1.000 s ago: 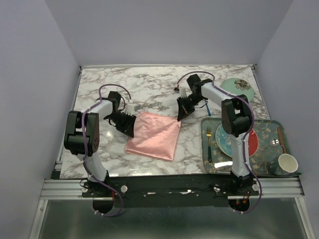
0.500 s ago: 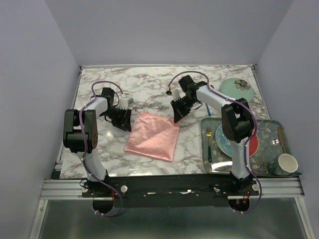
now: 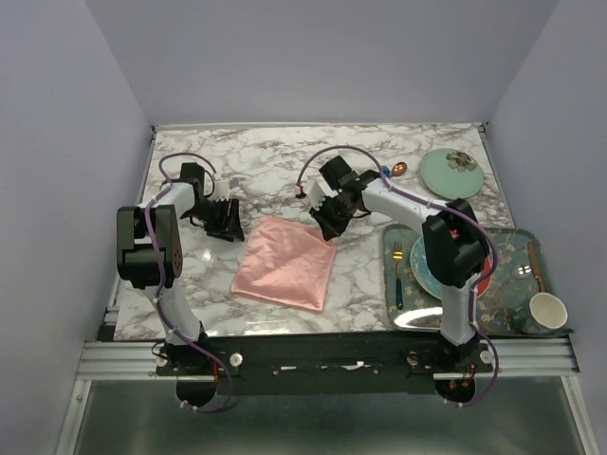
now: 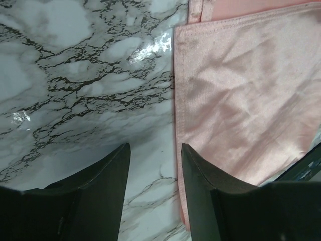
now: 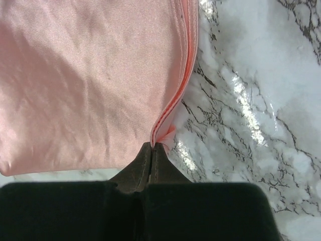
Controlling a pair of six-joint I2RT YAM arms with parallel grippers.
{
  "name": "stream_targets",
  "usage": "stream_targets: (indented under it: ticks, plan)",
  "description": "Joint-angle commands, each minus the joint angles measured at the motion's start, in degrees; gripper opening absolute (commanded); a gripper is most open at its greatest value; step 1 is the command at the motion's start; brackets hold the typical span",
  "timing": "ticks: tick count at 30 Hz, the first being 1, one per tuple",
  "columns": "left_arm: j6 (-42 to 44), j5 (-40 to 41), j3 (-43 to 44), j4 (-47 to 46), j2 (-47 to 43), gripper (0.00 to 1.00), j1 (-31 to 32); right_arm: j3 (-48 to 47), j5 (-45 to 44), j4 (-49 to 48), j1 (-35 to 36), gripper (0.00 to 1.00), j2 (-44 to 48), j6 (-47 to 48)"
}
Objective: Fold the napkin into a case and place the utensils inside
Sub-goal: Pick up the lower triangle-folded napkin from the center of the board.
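Note:
The salmon-pink napkin (image 3: 282,262) lies folded in layers on the marble, a nearly square pad rather than a narrow case. My right gripper (image 3: 322,224) is shut on its far right corner, and the wrist view shows the stacked edges pinched at the fingertips (image 5: 152,148). My left gripper (image 3: 228,218) hangs open just left of the napkin's far left corner. One finger (image 4: 205,191) overlaps the cloth edge (image 4: 246,90), with bare marble between the jaws. A copper spoon bowl (image 3: 400,169) and a dark blue bit beside it (image 3: 387,174) peek out behind the right arm.
At the right stands a patterned tray (image 3: 512,242) holding stacked plates (image 3: 422,270), a gold-headed fork with a teal handle (image 3: 398,275) and a cup (image 3: 547,311). A pale green plate (image 3: 450,171) sits at the back right.
The left gripper has opened wider and drawn back to the left. The right gripper has moved left with the pinched corner, and the napkin has shifted slightly left.

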State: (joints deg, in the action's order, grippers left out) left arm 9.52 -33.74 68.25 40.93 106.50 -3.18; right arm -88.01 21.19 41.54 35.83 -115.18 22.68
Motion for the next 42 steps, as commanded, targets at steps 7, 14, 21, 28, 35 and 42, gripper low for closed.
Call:
stream_targets:
  ticks: [7, 14, 21, 28, 35, 42]
  plan:
    - [-1.8, -15.9, -1.0, -0.4, -2.1, 0.4, -1.0, 2.8, -2.9, -7.3, 1.7, 0.01, 4.6, 7.0]
    - [-16.1, -18.9, -1.5, -7.7, -0.6, 0.37, -1.0, 2.9, -8.2, -7.9, 0.2, 0.01, 2.3, 1.7]
    - [-17.3, -18.8, -0.3, -7.9, -0.6, 0.41, -0.9, 6.0, -11.0, -7.5, -4.7, 0.01, 1.6, -1.7]
    - [-19.0, -21.0, 1.5, -6.9, 0.5, 0.42, 1.8, 9.4, -9.9, -6.3, -6.7, 0.01, 3.0, -8.0]
    - [-21.2, -20.1, 2.6, -6.4, 3.3, 0.33, 11.4, 10.8, -6.1, -8.1, -6.8, 0.01, 4.4, -9.5]
    - [-25.3, -18.3, 0.5, -8.6, 7.3, 0.28, 14.2, 9.8, -2.8, -7.9, -6.8, 0.01, 5.8, -8.7]
